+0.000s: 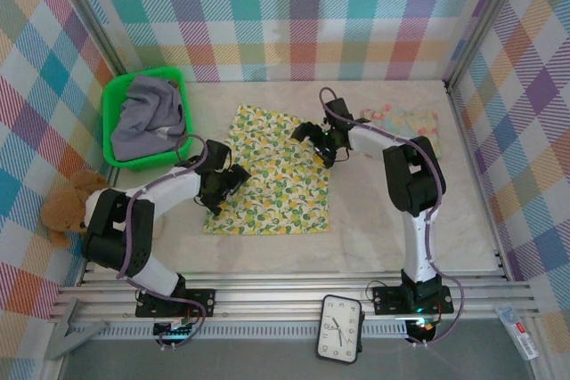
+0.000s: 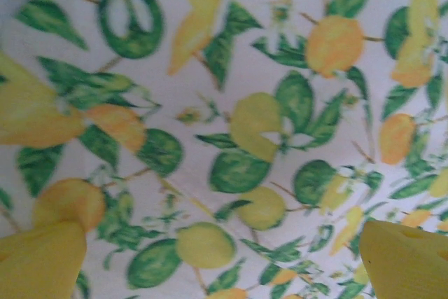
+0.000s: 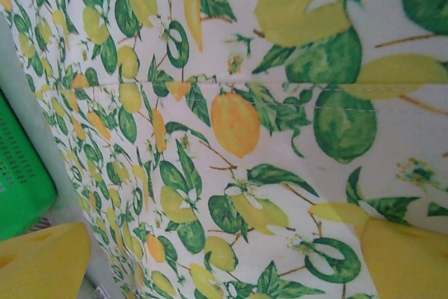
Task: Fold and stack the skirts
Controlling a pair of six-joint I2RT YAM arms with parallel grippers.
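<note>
A white skirt with yellow-green lemon print (image 1: 272, 175) lies spread flat on the middle of the table. My left gripper (image 1: 223, 186) hovers at its left edge, open, its yellow fingertips (image 2: 42, 260) wide apart over the print (image 2: 245, 145). At the skirt's upper right edge my right gripper (image 1: 325, 144) is open too, yellow fingers (image 3: 409, 260) spread above the cloth (image 3: 231, 124). A grey-lavender skirt (image 1: 147, 117) is bunched in the green basket (image 1: 114, 95). A pale pastel patterned skirt (image 1: 405, 119) lies folded at the back right.
A brown teddy bear (image 1: 67, 206) sits at the left wall, beside the basket. A clock (image 1: 341, 327) and a small tube (image 1: 521, 331) lie off the table's front edge. The basket's corner (image 3: 21, 180) is close to the skirt's left side.
</note>
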